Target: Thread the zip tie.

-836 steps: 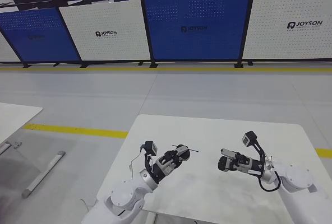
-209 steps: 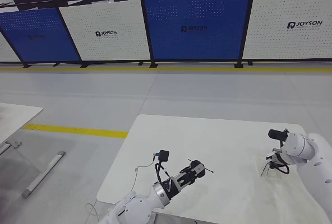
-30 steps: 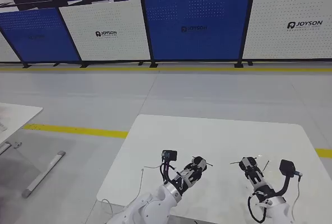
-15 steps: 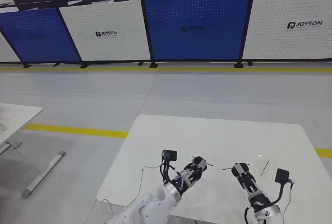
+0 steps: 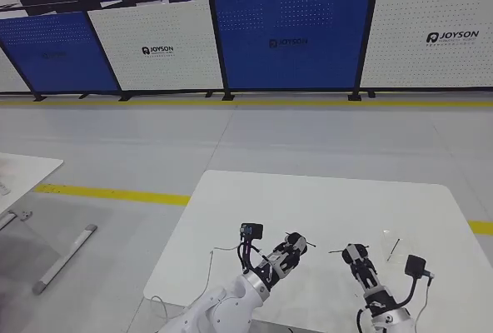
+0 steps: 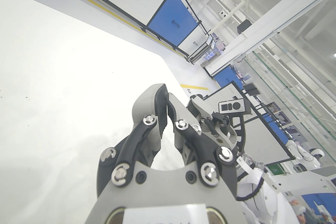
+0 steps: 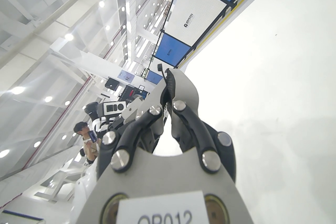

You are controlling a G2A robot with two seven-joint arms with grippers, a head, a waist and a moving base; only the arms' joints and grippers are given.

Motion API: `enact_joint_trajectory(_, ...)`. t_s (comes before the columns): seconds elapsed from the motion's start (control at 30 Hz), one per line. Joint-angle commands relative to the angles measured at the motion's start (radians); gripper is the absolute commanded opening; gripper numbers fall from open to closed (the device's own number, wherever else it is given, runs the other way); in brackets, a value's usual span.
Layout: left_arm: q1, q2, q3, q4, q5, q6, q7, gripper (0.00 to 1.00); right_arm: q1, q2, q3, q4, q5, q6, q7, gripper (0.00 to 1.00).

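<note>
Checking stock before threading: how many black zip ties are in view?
3. The left gripper holds one zip tie; the right gripper holds another; a third lies loose on the table, right of that gripper. Others may be hidden.

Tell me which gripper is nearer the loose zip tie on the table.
Right. The right gripper is beside the loose zip tie; the left gripper lies beyond the right one.

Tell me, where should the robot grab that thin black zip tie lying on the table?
Grip the loose zip tie near its middle, coming straight down and pinching across the strip. It lies flat on the table, thin and straight, so a sideways approach would probably just push it.
</note>
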Motion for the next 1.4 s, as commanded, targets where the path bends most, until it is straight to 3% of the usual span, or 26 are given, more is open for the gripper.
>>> enact_joint_trajectory(0.0,0.0,0.0,0.0,0.0,0.0,0.0,0.0,0.0,-0.004,-0.005,-0.026,0.008,-0.029,-0.021,-0.038,0.0)
enact_joint_trajectory(0.53,-0.001,0.0,-0.001,0.003,-0.003,0.001,-0.003,0.0,-0.006,-0.007,-0.034,0.011,-0.034,-0.034,-0.053,0.0)
enact_joint_trajectory(0.7,-0.015,0.003,-0.034,0.014,-0.058,-0.017,-0.077,0.0,-0.006,-0.007,-0.034,0.011,-0.034,-0.034,-0.053,0.0)
enact_joint_trajectory(0.83,-0.009,0.006,-0.056,0.028,-0.079,-0.04,-0.106,0.0,-0.006,-0.007,-0.034,0.011,-0.034,-0.034,-0.053,0.0)
enact_joint_trajectory(1.27,-0.005,0.007,-0.059,0.03,-0.074,-0.041,-0.105,0.0,-0.006,-0.007,-0.034,0.011,-0.034,-0.034,-0.053,0.0)
enact_joint_trajectory(1.37,-0.005,0.007,-0.059,0.03,-0.074,-0.041,-0.105,0.0,0.015,-0.013,-0.044,0.026,-0.036,-0.013,-0.047,0.0)
